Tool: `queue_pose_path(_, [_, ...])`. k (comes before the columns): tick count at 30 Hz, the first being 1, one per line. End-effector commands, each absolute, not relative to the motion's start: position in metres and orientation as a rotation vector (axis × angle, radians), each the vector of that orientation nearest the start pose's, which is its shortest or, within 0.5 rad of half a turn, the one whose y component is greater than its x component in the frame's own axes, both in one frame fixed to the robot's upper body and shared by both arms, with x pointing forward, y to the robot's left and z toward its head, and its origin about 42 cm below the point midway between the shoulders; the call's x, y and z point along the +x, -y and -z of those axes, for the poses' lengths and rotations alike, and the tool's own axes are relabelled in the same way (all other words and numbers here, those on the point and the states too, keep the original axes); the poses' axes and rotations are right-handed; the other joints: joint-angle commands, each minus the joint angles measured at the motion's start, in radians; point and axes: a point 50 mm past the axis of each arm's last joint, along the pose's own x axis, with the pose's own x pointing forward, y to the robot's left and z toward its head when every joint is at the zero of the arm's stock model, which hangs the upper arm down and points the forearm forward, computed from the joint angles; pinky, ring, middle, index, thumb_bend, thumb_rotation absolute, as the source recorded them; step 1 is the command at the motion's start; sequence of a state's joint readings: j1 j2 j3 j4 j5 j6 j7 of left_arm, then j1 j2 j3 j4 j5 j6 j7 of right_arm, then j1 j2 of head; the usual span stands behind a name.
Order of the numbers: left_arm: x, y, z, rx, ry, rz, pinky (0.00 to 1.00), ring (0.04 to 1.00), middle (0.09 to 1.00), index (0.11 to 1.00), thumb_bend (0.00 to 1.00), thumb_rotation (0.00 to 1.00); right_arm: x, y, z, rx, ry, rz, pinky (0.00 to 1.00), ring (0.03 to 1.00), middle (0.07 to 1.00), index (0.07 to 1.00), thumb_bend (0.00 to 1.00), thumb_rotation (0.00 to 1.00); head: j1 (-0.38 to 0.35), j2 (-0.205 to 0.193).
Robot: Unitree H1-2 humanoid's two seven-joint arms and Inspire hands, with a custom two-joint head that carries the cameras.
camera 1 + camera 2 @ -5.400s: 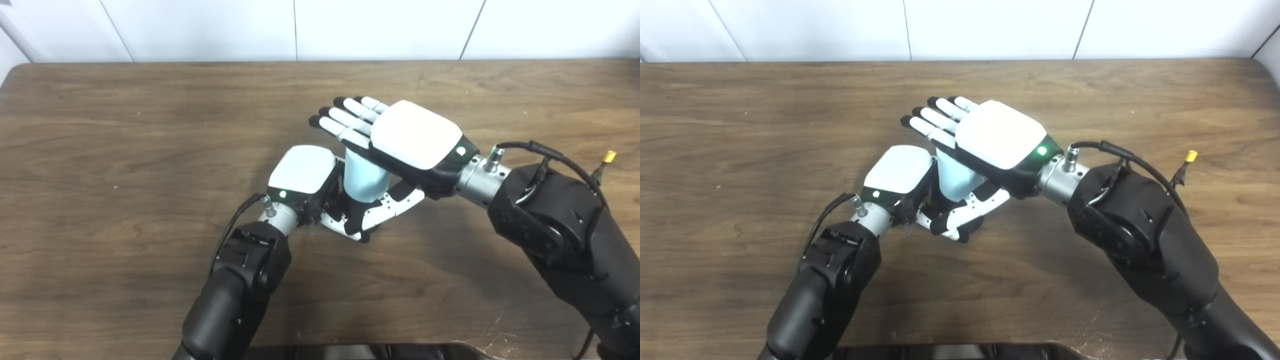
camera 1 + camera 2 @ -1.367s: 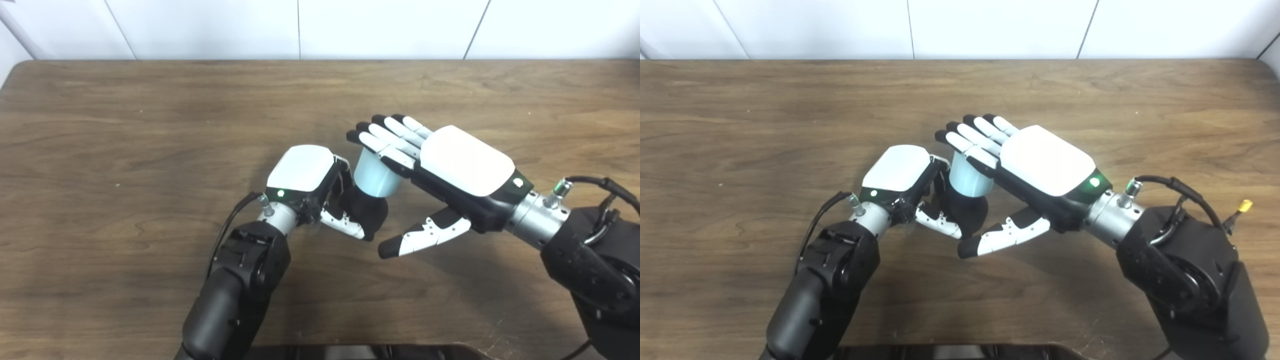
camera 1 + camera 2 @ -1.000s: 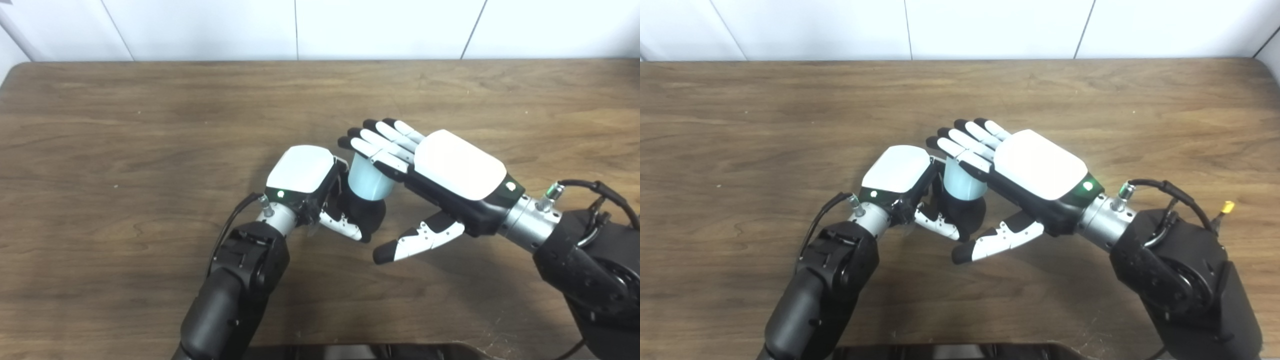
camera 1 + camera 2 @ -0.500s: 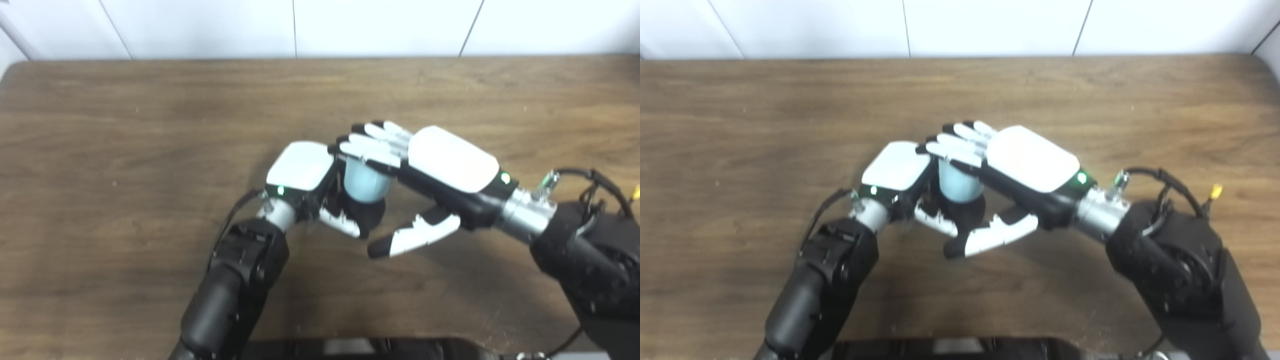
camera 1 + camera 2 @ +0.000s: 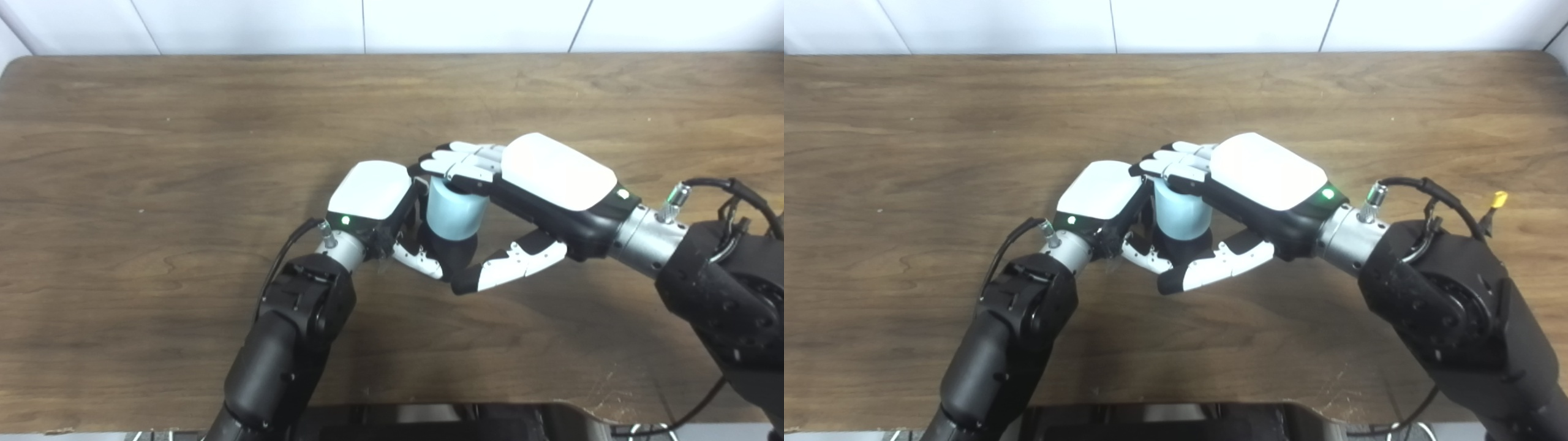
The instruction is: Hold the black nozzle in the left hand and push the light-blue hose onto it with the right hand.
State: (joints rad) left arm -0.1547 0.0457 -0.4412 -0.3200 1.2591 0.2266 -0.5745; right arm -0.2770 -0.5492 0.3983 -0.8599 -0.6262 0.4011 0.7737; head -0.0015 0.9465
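My left hand (image 5: 373, 199) is shut on the black nozzle (image 5: 456, 254) and holds it upright near the middle of the table. The light-blue hose (image 5: 453, 214), a short wide cylinder, sits on top of the nozzle. My right hand (image 5: 551, 174) reaches in from the right. Its fingers (image 5: 459, 164) are bent down over the hose's top rim and lie on it. Its thumb (image 5: 508, 269) stretches out lower down, in front of the nozzle, apart from the hose. The joint between hose and nozzle is mostly in plain view.
The brown wooden table (image 5: 153, 153) runs to a white wall at the back. A dark object (image 5: 429, 422) lies at the table's near edge. A cable with a yellow plug (image 5: 1496, 198) hangs off my right forearm.
The camera has tipped down a little. My right hand has drawn back a little to the right, its fingers have bent down onto the top, and its thumb has swung in toward the nozzle.
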Motion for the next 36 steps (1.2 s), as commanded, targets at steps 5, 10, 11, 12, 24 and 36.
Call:
queue_pose_path(5, [0.286, -0.097, -0.191, 1.278, 0.118, 0.497, 0.39, 0.496, 0.460, 0.488, 0.53, 0.00, 0.223, 0.207, -0.251, -1.260, 0.040, -1.053, 0.91, 0.952, 0.965, 0.943, 0.74, 1.00, 0.000, 0.001])
queue_pose_path(10, [0.286, -0.098, -0.191, 1.282, 0.125, 0.499, 0.41, 0.516, 0.469, 0.488, 0.52, 0.00, 0.226, 0.207, -0.260, -1.228, 0.103, -0.992, 0.96, 0.996, 0.998, 0.984, 0.73, 1.00, -0.001, 0.000])
queue_pose_path(11, [0.286, -0.098, -0.190, 1.286, 0.132, 0.497, 0.42, 0.521, 0.476, 0.487, 0.52, 0.00, 0.227, 0.207, -0.266, -1.214, 0.135, -0.959, 0.96, 0.995, 0.997, 0.983, 0.72, 1.00, 0.001, -0.001])
queue_pose_path(12, [0.286, -0.098, -0.190, 1.287, 0.137, 0.495, 0.41, 0.514, 0.484, 0.485, 0.52, 0.00, 0.229, 0.207, -0.272, -1.200, 0.171, -0.926, 0.97, 0.995, 0.999, 0.985, 0.73, 1.00, 0.000, -0.002])
queue_pose_path(24, [0.286, -0.099, -0.188, 1.259, 0.123, 0.496, 0.42, 0.514, 0.513, 0.476, 0.52, 0.00, 0.252, 0.216, -0.372, -1.133, 0.538, -0.610, 0.93, 0.991, 1.000, 0.994, 0.74, 1.00, 0.006, -0.012])
queue_pose_path(36, [0.287, -0.101, -0.190, 1.192, 0.136, 0.439, 0.36, 0.458, 0.503, 0.480, 0.52, 0.00, 0.265, 0.218, -0.387, -1.096, 0.553, -0.508, 0.84, 0.954, 0.975, 0.964, 0.72, 1.00, 0.012, -0.016])
